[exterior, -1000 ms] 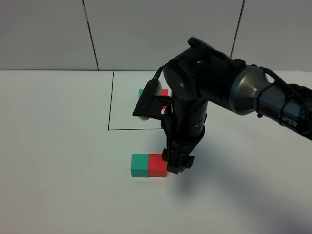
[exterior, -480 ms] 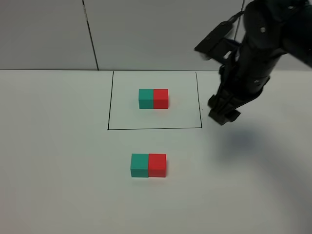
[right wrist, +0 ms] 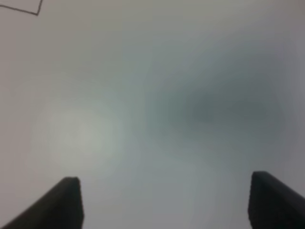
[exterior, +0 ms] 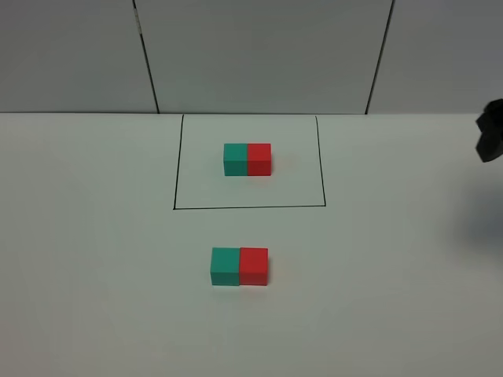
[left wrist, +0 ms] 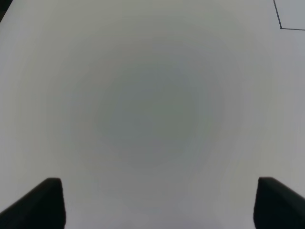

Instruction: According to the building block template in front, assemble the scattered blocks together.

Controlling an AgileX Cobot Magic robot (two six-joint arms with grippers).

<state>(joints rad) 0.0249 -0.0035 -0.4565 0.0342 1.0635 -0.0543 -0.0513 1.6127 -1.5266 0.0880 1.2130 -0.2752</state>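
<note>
The building block template (exterior: 247, 159), a teal cube joined to a red cube, sits inside a thin black drawn rectangle (exterior: 174, 165) at the back. In front of it, outside the frame, the scattered blocks stand side by side and touching: the teal cube (exterior: 225, 266) on the left, the red cube (exterior: 254, 265) on the right. My left gripper (left wrist: 159, 200) is open over bare table, with nothing between its fingers. My right gripper (right wrist: 167, 200) is also open and empty. Only a dark piece of the right arm (exterior: 490, 137) shows at the far right edge.
The white table (exterior: 94, 259) meets a grey panelled wall (exterior: 259, 55) at the back. A corner of the black drawn line (left wrist: 281, 21) shows in the left wrist view, and another corner (right wrist: 31, 10) shows in the right wrist view.
The right arm has lifted away from the red cube and swung right, almost out of the high view. Both cube pairs stayed where they were.
</note>
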